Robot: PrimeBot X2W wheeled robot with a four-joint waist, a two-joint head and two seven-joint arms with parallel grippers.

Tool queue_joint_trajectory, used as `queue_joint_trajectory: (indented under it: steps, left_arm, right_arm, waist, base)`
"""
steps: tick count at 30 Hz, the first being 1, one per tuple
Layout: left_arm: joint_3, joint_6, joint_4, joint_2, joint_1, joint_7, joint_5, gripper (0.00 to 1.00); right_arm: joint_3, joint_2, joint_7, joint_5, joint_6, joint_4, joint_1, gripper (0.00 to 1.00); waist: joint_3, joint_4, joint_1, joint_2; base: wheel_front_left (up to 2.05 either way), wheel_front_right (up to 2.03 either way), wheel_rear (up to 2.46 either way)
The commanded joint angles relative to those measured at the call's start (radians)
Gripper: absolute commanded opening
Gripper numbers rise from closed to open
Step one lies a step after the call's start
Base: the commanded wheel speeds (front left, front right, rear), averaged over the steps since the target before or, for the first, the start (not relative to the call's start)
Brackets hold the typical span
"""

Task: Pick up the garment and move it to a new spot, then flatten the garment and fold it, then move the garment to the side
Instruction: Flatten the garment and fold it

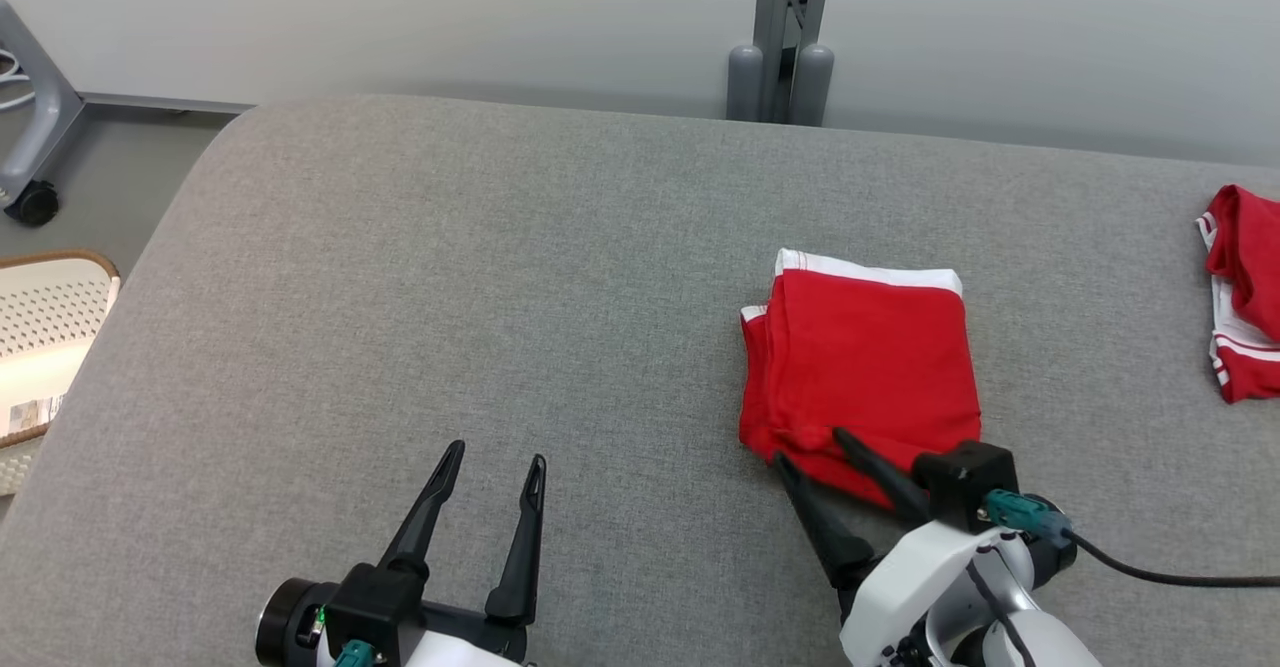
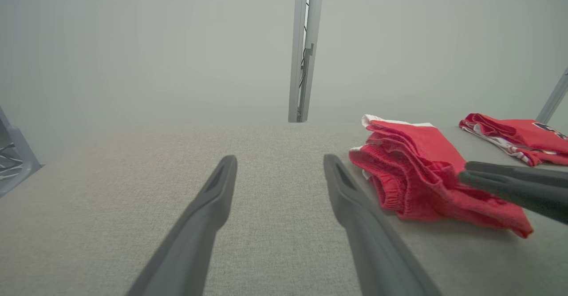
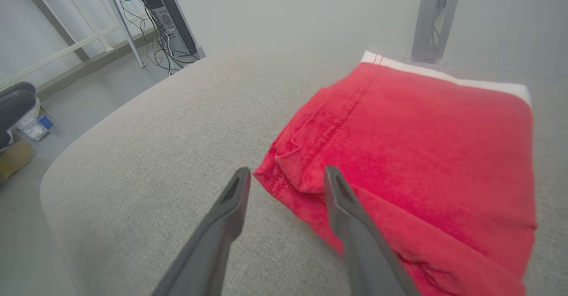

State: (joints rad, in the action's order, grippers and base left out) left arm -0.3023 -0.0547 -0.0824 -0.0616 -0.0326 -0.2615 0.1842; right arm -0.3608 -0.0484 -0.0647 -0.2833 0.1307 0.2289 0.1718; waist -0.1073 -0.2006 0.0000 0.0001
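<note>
On the right half of the grey padded table point(image 1: 450, 277), the red garment point(image 1: 865, 367) lies folded into a compact rectangle. Its white waistband runs along the far edge, and its layered edges face the robot's left. The right gripper point(image 1: 809, 445) sits at the garment's near-left corner with its fingers apart. One finger is over the cloth and the other over bare padding just beside it, with nothing clamped between them. The left gripper point(image 1: 497, 452) hovers over bare table well apart from the garment, its fingers spread wide and empty. A second red garment point(image 1: 1245, 297) lies folded farther right on the table. Judging by the neat stack, flattening and folding appear complete. Whether this spot is already the final side position cannot be told; if it is not, one more grasp and shift to the side remains.
</note>
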Motion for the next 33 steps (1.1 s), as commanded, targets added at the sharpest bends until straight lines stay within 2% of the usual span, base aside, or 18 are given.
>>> queue_joint_trajectory:
  steps: [1, 9, 19, 24, 33]
  left_arm:
    - [0.007, 0.001, -0.001, -0.006, -0.002, -0.004, -0.008, 1.00]
    - [0.017, -0.009, 0.011, -0.005, -0.013, -0.004, -0.006, 1.00]
    - [0.031, -0.034, 0.016, 0.001, -0.020, -0.004, 0.024, 1.00]
    - [0.042, -0.046, 0.015, 0.002, -0.023, -0.004, 0.034, 1.00]
    - [0.059, -0.052, 0.014, 0.006, -0.037, -0.004, 0.066, 1.00]
  right_arm:
    - [0.009, -0.005, 0.023, -0.011, 0.000, -0.017, -0.007, 1.00]
    - [0.087, -0.006, 0.133, 0.029, 0.000, -0.037, 0.013, 1.00]
    - [0.183, -0.015, 0.305, 0.078, 0.000, 0.071, 0.014, 1.00]
    - [0.209, -0.026, 0.330, 0.087, 0.000, 0.104, -0.011, 1.00]
    - [0.235, -0.020, 0.332, 0.091, 0.000, -0.008, -0.127, 1.00]
  waist:
    - [0.006, 0.005, 0.0000, -0.0001]
    - [0.021, 0.044, 0.0000, -0.0001]
    - [0.048, 0.127, 0.0000, -0.0001]
    - [0.051, 0.157, 0.0000, -0.0001]
    - [0.065, 0.177, 0.0000, -0.0001]
  base:
    - [0.00, 0.00, 0.00]
    - [0.00, 0.00, 0.00]
    - [0.00, 0.00, 0.00]
    - [0.00, 0.00, 0.00]
    - [0.00, 0.00, 0.00]
